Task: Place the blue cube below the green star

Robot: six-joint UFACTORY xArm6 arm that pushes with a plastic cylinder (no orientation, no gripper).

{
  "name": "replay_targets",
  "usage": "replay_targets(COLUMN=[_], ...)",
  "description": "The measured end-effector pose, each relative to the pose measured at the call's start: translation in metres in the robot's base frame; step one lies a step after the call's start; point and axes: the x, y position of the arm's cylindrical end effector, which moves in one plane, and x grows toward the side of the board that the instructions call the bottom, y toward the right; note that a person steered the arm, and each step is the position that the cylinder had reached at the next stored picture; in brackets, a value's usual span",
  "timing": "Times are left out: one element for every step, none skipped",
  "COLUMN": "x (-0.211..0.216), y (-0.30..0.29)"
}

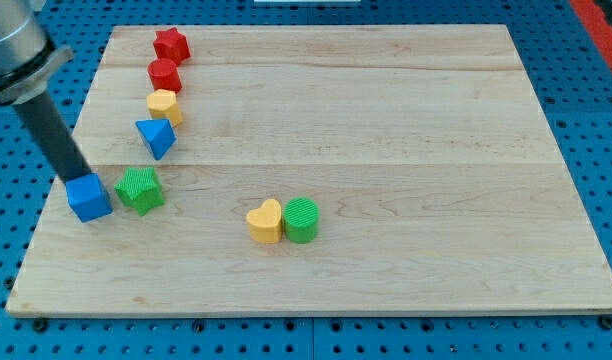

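Pale wooden board (pixel 386 120) lies over a blue pegboard surface (pixel 586 60), and 8 small blocks sit on it, most of them along the view's left side. My tip (pixel 83 178) is a plain rod with nothing to open or close; it rests against the upper-left edge of the blue cube (pixel 89 197), apparently touching it. The blue cube sits just beside the green star (pixel 140 189), on the star's left and only slightly lower, so the task is not yet done. To finish it well, I judge the cube should travel toward the view's bottom first and then to the view's right, ending directly under the star with a small gap. Pushing straight right from here would likely shove the cube into the star and drag it along. A contact centred on the cube's top face should keep it from spinning off the rod. Nearby, the blue triangular block (pixel 156 137) sits above the star, while the yellow heart (pixel 265 221) and green cylinder (pixel 301 220) lie well apart to the right, clear of the intended path.
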Motion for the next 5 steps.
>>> replay_targets(x=[0.02,0.035,0.055,0.082,0.084], y=[0.001,0.043,0.047,0.03,0.042])
